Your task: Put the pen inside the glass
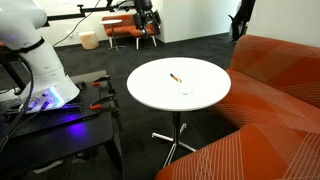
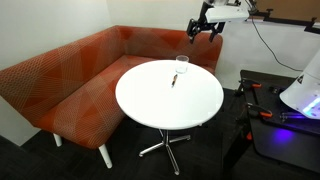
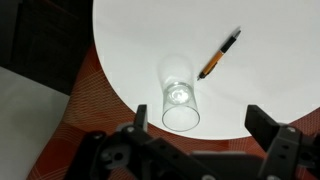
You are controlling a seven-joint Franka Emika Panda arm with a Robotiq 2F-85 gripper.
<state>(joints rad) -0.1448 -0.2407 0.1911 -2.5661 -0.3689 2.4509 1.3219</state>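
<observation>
- Your gripper [image 2: 203, 34] hangs high over the far rim of the table [image 2: 170, 108], well clear of everything on it. From that height the wrist view takes in both task things at once, which suits a look before you go down.
- Its fingers [image 3: 140, 120] are spread wide, with nothing between them. That is far more opening than a thin stick needs, but I judge it gives you slack if the approach is a little off.
- The pen [image 3: 219, 54] lies flat on the white top. It sits on a slant in the wrist view, with its orange end toward the glass and its dark end away.
- Because it lies flat, you can only take it from above, pinching across the shaft.
- The glass [image 3: 180, 105] stands upright, mouth up, near the table's edge. It is just beside the pen but not touching it. With the mouth open to the top, the pen can go in end first without the glass being handled.
- The task has not started in earnest: nothing is held, and the pen is outside the glass. The step in hand looks like lining up over the pen.
- Turn the wrist so the fingers close across the shaft rather than along it.
- Watch the glass: it is clear, hard to see against the white, and close to the rim above the sofa [image 2: 70, 80]. A wide finger brushing it on the descent could tip it off.
</observation>
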